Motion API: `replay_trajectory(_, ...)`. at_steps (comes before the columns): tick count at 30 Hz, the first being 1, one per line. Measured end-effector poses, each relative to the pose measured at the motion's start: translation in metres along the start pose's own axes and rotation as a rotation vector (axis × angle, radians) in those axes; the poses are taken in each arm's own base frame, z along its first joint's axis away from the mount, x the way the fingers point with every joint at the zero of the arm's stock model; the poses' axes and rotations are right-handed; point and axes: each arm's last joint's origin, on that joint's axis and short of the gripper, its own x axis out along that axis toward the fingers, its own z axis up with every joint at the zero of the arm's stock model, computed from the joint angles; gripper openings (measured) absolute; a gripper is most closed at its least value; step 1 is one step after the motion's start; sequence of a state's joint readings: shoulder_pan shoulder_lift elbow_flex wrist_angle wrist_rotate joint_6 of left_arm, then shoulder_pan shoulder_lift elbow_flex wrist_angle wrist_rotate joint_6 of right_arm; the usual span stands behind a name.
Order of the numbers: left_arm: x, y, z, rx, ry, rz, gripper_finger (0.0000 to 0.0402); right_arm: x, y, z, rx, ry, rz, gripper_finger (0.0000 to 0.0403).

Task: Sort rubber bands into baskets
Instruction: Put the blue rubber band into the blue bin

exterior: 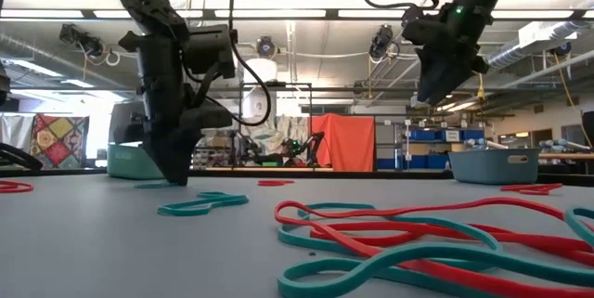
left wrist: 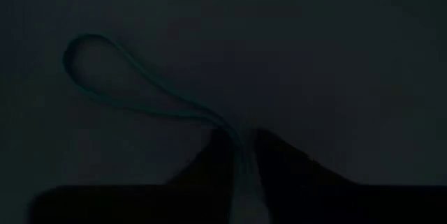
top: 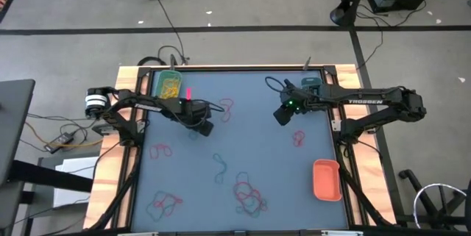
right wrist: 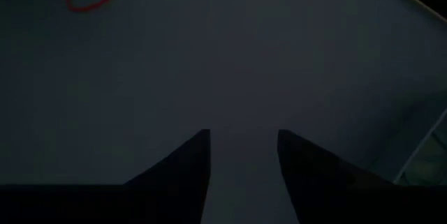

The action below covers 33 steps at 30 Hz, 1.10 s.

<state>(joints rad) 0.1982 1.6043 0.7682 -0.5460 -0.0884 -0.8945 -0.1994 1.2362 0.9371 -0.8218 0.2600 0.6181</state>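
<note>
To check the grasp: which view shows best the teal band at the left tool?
The left wrist view: the teal band runs between the left tool's fingers. Low view shows it edge-on; high view barely; right wrist not.

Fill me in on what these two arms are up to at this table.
They are sorting rubber bands into baskets. The left end effector is down at the table, its fingers closing around one end of a teal rubber band. The right end effector hangs open above the table, holding nothing, near the teal basket. The green basket already holds yellow bands; the orange-red basket looks empty. Many bands lie loose.
</note>
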Motion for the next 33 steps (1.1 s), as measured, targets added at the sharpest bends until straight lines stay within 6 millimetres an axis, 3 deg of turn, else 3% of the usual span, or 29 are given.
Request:
replay_trajectory(3,-0.001,-0.003,0.002,0.007,-0.007,-0.015,0.001,0.0,0.0,0.001,0.012,-0.01,0.007,0.0178)
replay_trajectory(8,-0.016,-0.019,0.013,0.111,-0.037,-0.055,0.0003,0.0,0.002,0.001,0.011,0.015,0.05,0.0178)
replay_trajectory(14,-0.063,-0.069,0.031,0.498,-0.215,-0.322,0.0002,0.007,0.011,0.003,-0.043,-0.019,0.227,0.0178)
replay_trajectory(19,-0.102,-0.1,0.043,0.686,-0.371,-0.543,0.0001,0.005,0.022,0.012,-0.073,-0.077,0.451,0.0178)
replay_trajectory(25,-0.127,-0.115,0.053,0.74,-0.503,-0.704,0.0001,-0.003,0.032,0.023,-0.137,-0.149,0.687,0.0179)
replay_trajectory(33,-0.132,-0.118,0.055,0.738,-0.524,-0.749,0.0,-0.005,0.039,0.027,-0.231,-0.252,0.709,0.0179)
